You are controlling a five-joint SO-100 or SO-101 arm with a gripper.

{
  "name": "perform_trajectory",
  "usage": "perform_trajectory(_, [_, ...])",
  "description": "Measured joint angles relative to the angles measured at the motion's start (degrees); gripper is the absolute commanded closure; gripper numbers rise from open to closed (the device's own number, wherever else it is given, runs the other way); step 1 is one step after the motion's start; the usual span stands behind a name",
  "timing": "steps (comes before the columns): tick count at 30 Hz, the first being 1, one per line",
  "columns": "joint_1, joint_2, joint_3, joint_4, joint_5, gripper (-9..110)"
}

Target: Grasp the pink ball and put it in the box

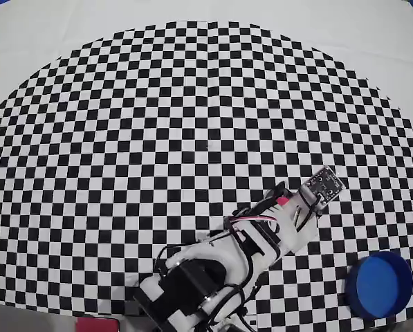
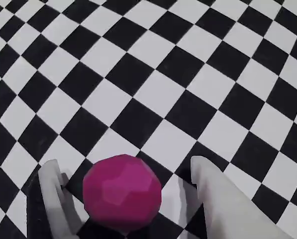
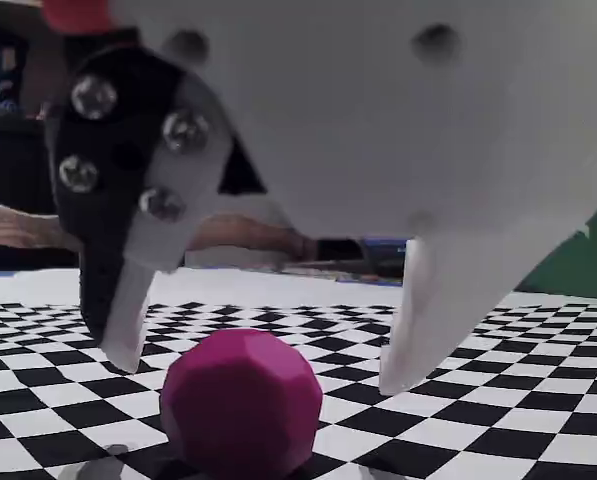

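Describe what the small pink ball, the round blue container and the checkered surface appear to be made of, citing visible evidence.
Small magenta-pink ball: probably matte plastic or foam; flat facets show, without sharp glints. Round blue container: likely smooth moulded plastic, uniform colour with a raised rim. Black-and-white checkered surface: seemingly a printed sheet of paper or cloth, matte; a faint crease runs through it.

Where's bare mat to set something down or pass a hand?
Overhead: the whole upper and left checkered mat is bare. Crowded only at bottom: the arm, its gripper open around the pink ball, and the blue box at lower right, with a narrow strip between.
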Motion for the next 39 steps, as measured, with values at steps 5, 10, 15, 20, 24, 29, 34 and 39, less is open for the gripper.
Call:
perform_trajectory(5, [0.0, -1.5, -1.1, 0.0, 0.0, 71])
perform_trajectory(10, [0.0, -2.5, -1.3, 0.0, 0.0, 71])
perform_trajectory(15, [0.0, -3.1, -1.5, 0.0, 0.0, 71])
perform_trajectory(20, [0.0, -4.1, -1.6, 0.0, 0.0, 71])
perform_trajectory(24, [0.0, -4.1, -1.6, 0.0, 0.0, 71])
perform_trajectory(29, [0.0, -4.7, -1.7, 0.0, 0.0, 71])
perform_trajectory(34, [0.0, -5.6, -1.8, 0.0, 0.0, 71])
perform_trajectory(39, [0.0, -6.2, -1.8, -0.2, 0.0, 71])
